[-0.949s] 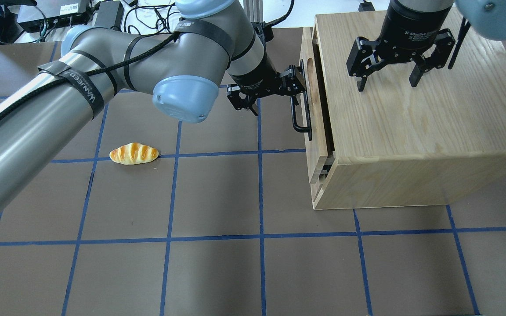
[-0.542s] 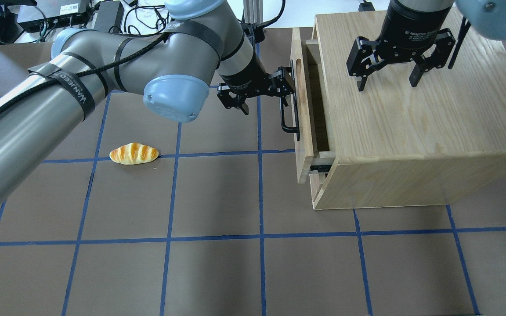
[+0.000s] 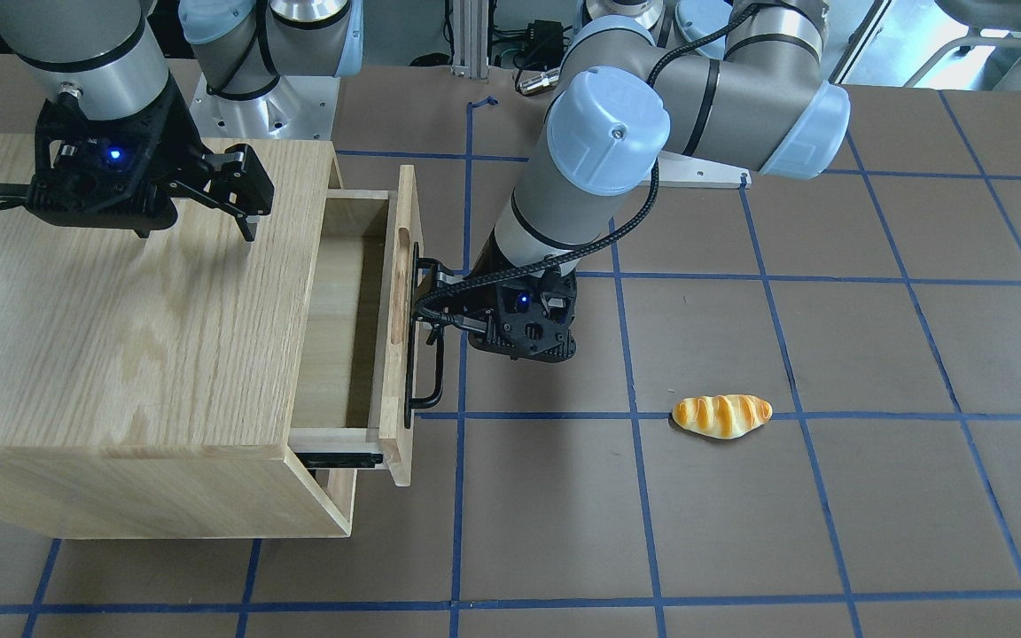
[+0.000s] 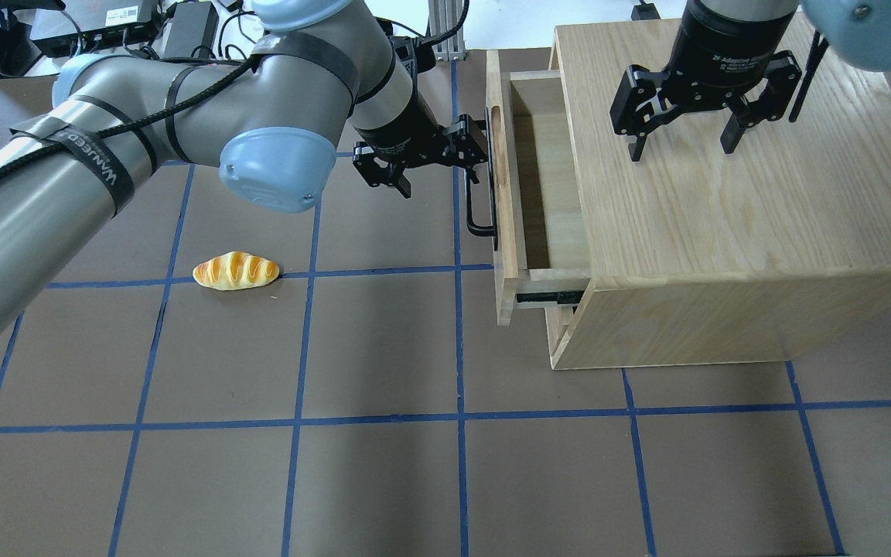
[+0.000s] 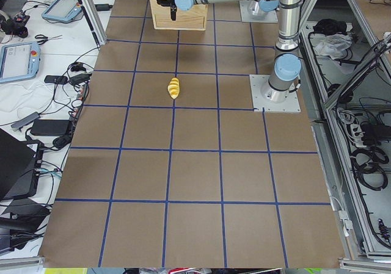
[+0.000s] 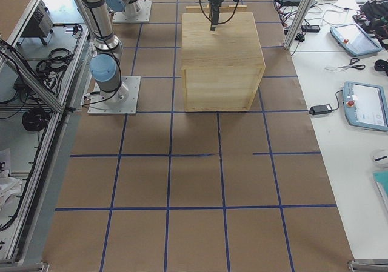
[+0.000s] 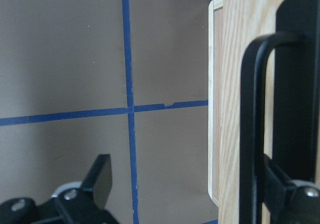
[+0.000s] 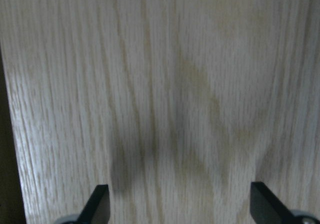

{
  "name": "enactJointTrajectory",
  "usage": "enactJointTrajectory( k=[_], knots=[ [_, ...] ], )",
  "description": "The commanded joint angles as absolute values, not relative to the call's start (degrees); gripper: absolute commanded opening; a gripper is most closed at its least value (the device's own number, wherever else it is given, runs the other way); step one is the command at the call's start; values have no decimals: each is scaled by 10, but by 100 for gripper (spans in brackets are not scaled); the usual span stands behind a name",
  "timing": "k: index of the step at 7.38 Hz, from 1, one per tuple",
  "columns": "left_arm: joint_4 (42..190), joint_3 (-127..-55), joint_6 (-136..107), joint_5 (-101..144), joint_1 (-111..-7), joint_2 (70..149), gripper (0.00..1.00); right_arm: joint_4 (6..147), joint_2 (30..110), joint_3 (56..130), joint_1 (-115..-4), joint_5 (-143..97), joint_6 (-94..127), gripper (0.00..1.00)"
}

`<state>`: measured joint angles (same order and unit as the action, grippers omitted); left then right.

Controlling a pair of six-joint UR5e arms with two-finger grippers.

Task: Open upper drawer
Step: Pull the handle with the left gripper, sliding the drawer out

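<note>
Left hand (image 4: 436, 176), spread open, hooks one finger behind the black handle (image 4: 469, 207) of the upper drawer (image 4: 503, 247), which stands partway out of the cabinet (image 4: 724, 216), upper right in the overhead view.

A cabinet (image 4: 724, 216) is set on the far right part of the surface (image 4: 384, 464), as seen from overhead. The upper drawer (image 4: 503, 232) is found drawn partway out of the cabinet's left side, above the lower front panel (image 4: 554, 325), which sits flush. A handle (image 4: 469, 203) is mounted on the outer face of the drawer's front. The left gripper (image 4: 439, 182) is placed at the handle's far end, with the bar between its spread fingers (image 7: 102, 171). The right gripper (image 4: 682, 150) is held above the cabinet's top, fingers apart. A bread roll (image 4: 236, 271) is laid on the surface left of the drawer, well apart from it.
</note>
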<state>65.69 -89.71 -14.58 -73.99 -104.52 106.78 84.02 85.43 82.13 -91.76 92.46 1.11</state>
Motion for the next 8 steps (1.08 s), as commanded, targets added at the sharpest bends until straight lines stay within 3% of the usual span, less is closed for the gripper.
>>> enactJointTrajectory(
  k=[1,8],
  knots=[
    [657,-920,-118,-740,-1030,1050,100,840,854,821,-918,925,11,100],
    [669,-971,-17,-737,-971,988,100,840,854,821,-918,925,11,100]
  ],
)
